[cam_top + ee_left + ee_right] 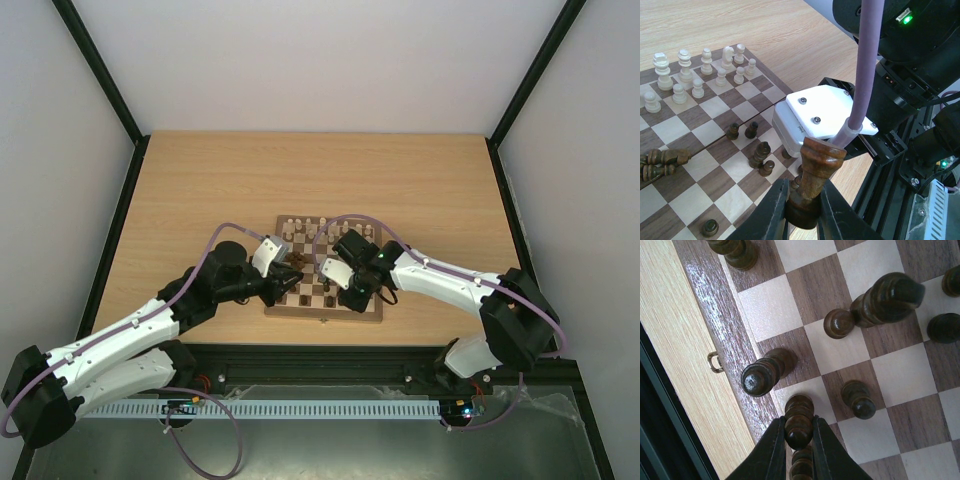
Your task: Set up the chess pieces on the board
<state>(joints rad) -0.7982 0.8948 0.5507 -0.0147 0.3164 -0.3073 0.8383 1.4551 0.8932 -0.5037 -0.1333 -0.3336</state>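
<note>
Fingers (765,216) of the left gripper (803,207) clench a dark piece (816,167); the right gripper (799,434) grips another, perhaps a pawn (799,421), at the board (705,300)'s near edge.

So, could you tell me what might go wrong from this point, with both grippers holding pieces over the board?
1. The left gripper is shut on a tall dark piece close to the white cover on the right arm; either arm moving could make them collide.
2. The right gripper, shut on a smaller dark piece, has a standing dark pawn close beside it and might topple it.
</note>
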